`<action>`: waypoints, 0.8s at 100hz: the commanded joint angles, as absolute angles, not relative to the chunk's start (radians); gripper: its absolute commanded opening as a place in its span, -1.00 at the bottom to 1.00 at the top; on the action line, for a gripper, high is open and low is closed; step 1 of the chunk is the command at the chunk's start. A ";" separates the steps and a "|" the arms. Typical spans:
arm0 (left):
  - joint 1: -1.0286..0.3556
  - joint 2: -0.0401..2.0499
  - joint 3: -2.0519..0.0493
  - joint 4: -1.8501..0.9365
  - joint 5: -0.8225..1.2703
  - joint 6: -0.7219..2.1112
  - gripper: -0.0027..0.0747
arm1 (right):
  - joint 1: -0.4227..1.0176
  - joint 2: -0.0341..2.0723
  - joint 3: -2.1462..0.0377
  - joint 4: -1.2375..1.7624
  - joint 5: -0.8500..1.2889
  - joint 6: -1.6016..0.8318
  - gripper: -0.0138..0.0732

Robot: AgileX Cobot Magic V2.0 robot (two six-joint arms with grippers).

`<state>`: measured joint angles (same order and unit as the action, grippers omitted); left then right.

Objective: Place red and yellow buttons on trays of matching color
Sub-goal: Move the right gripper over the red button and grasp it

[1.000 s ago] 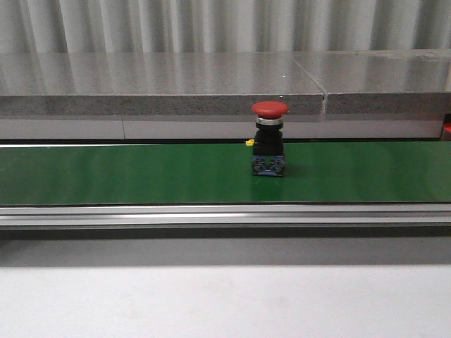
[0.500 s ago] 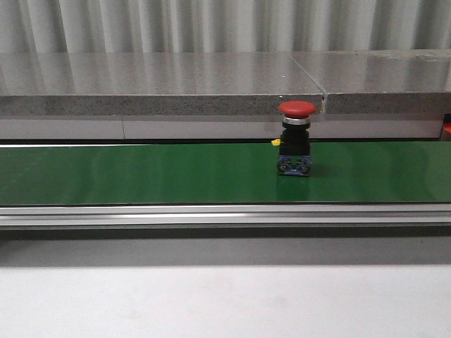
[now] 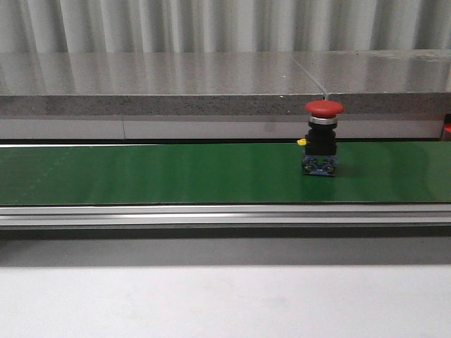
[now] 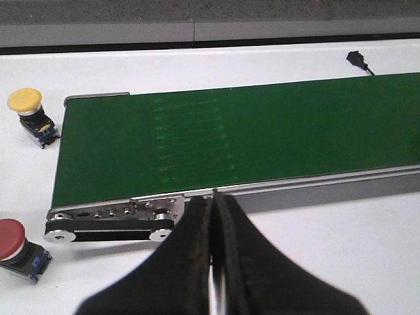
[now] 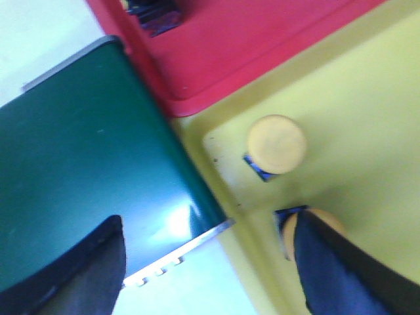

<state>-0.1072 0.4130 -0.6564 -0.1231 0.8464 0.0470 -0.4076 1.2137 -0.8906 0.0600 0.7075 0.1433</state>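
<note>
A red button [image 3: 323, 136] stands upright on the green belt [image 3: 141, 172], right of the middle in the front view. No gripper shows in that view. My left gripper [image 4: 213, 216] is shut and empty, above the white table near the belt's end. A yellow button [image 4: 29, 108] and another red button [image 4: 16, 247] stand on the table beside that end. My right gripper [image 5: 207, 262] is open and empty over the belt's other end [image 5: 79, 164]. A yellow tray [image 5: 354, 111] holds a yellow button [image 5: 276, 144] and a second one [image 5: 292, 233], partly behind my finger. A red tray [image 5: 230, 46] lies beyond.
A grey stone ledge [image 3: 162, 84] runs behind the belt. The belt's metal rail [image 3: 211, 215] runs along its near side. A dark button base [image 5: 154, 16] sits in the red tray. A black cable plug [image 4: 356, 58] lies on the table past the belt.
The red button on the belt has moved steadily to the right, from the middle towards the right end. Nothing else in the front view has changed.
</note>
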 commanded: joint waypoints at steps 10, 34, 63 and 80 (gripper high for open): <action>-0.114 0.420 -0.681 -0.133 0.774 0.045 -0.98 | -0.272 1.185 -0.945 0.065 0.725 0.139 0.56; -0.114 0.420 -0.681 -0.133 0.774 0.045 -0.98 | -0.113 1.187 -1.035 0.077 0.767 0.081 0.57; -0.114 0.420 -0.681 -0.133 0.774 0.045 -0.98 | -0.011 1.273 -1.174 0.223 0.899 -0.083 0.74; -0.114 0.420 -0.681 -0.133 0.774 0.045 -0.98 | 0.036 1.351 -1.249 0.251 0.982 -0.167 0.74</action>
